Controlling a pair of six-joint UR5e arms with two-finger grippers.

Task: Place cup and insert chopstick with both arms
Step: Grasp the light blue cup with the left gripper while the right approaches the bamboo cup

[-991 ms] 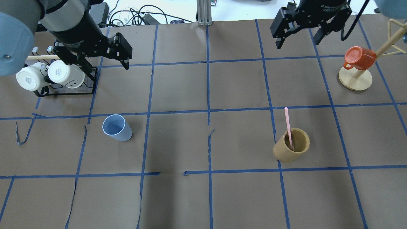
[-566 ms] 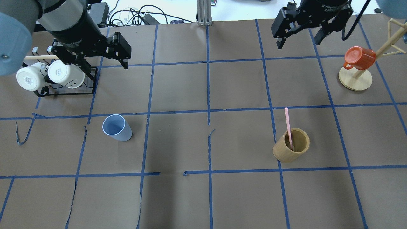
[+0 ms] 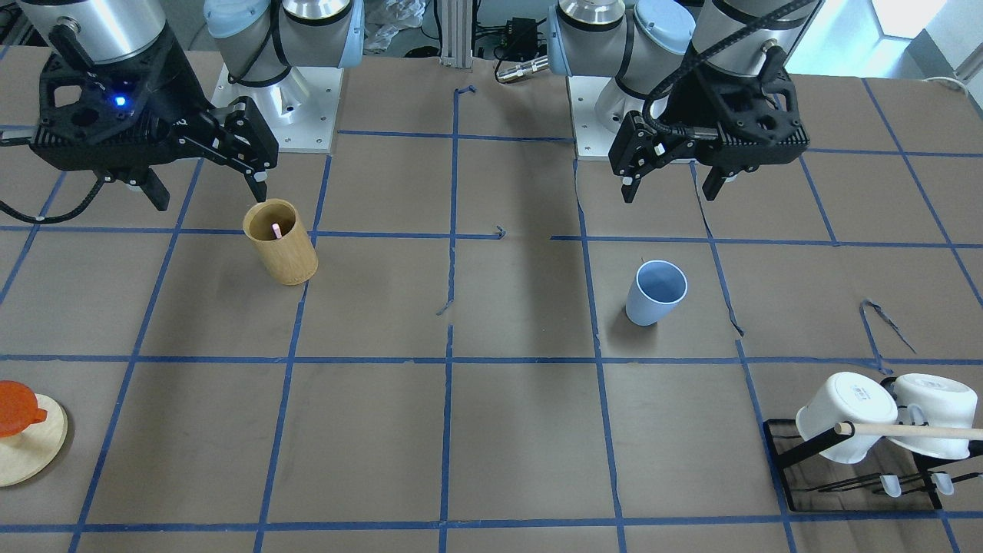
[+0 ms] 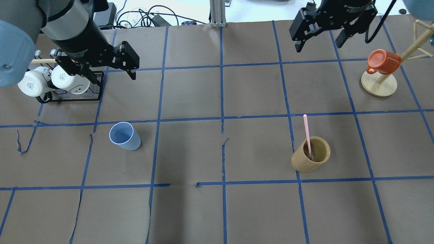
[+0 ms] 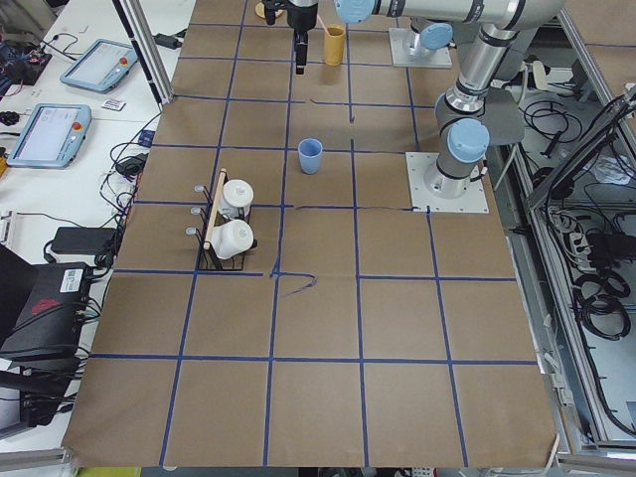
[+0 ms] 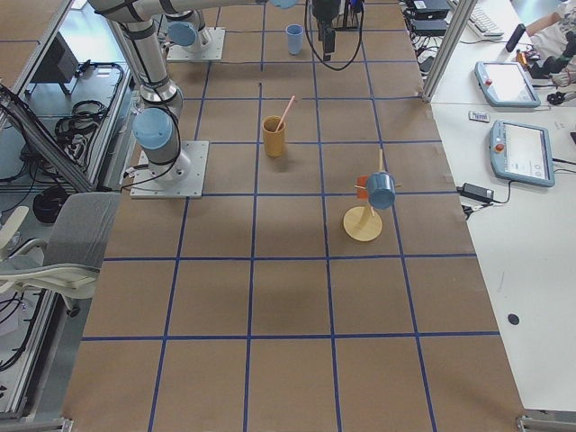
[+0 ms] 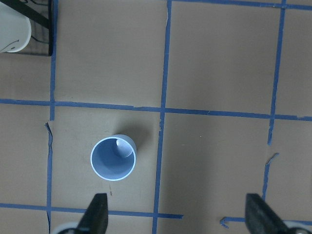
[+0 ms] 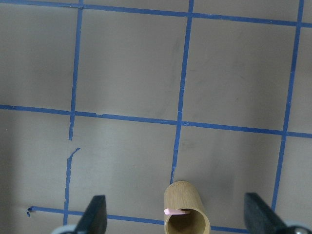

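The light blue cup (image 4: 124,136) stands upright on the table's left half; it also shows in the front view (image 3: 656,292) and the left wrist view (image 7: 113,158). My left gripper (image 4: 101,73) is open and empty, high above the table beyond the cup. One pale pink chopstick (image 4: 307,134) leans in a tan bamboo cylinder (image 4: 310,154) on the right half; its tip shows in the right wrist view (image 8: 174,211). My right gripper (image 4: 318,45) is open and empty, high and beyond the cylinder.
A black rack (image 4: 91,98) with two white mugs (image 4: 69,78) and a wooden rod stands at the far left, under my left arm. An orange-red mug (image 4: 383,61) hangs on a wooden stand (image 4: 378,84) at the far right. Blue tape lines grid the brown table.
My left gripper has shifted slightly toward the near side, still open. My right gripper has hardly moved. The cup, the chopstick and the cylinder have not moved.
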